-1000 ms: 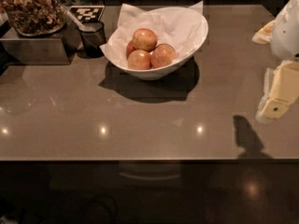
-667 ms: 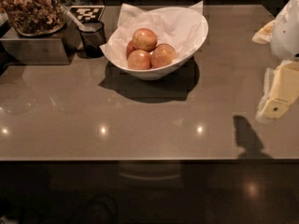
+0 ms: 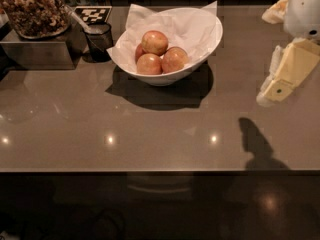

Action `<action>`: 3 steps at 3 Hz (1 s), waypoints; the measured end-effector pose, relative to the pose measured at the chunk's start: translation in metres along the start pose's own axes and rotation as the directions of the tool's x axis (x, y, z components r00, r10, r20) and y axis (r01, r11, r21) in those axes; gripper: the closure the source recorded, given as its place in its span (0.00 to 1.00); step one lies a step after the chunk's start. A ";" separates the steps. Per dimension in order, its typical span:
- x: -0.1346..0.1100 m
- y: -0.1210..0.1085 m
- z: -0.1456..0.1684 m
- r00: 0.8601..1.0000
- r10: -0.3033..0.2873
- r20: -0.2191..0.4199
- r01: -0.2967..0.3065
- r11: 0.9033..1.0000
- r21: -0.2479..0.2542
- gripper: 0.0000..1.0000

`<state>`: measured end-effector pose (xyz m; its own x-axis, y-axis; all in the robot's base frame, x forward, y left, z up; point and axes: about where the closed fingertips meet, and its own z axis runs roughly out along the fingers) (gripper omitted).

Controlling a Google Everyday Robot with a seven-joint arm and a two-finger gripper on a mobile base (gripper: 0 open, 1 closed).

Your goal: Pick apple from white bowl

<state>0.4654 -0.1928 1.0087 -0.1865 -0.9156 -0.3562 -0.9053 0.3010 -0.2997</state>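
Observation:
The white bowl (image 3: pixel 200 54) stands on the brown table toward the back, left of centre, lined with crumpled white paper. Several reddish-orange apples lie in it: one on top (image 3: pixel 155 42), one at the front left (image 3: pixel 149 64), one at the front right (image 3: pixel 175 59), and one mostly hidden behind them. My gripper (image 3: pixel 272 86) hangs at the right edge of the view, cream-coloured, well to the right of the bowl and above the table, holding nothing.
A small dark cup (image 3: pixel 99 40) with a utensil stands left of the bowl. A metal box (image 3: pixel 35 51) bearing a container of brown snacks (image 3: pixel 32 9) is at the far left. A checkered marker (image 3: pixel 92 15) lies behind the cup. The table's front edge (image 3: pixel 150 171) runs across the lower view.

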 end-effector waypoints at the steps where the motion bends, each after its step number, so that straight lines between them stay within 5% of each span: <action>1: -0.021 -0.020 -0.002 0.992 0.064 0.107 -0.065 0.998 0.006 0.00; 3: -0.021 -0.021 -0.005 0.984 0.115 0.132 -0.118 0.993 0.017 0.00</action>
<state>0.4866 -0.1812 1.0269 -0.2372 -0.8315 -0.5024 -0.8705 0.4115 -0.2701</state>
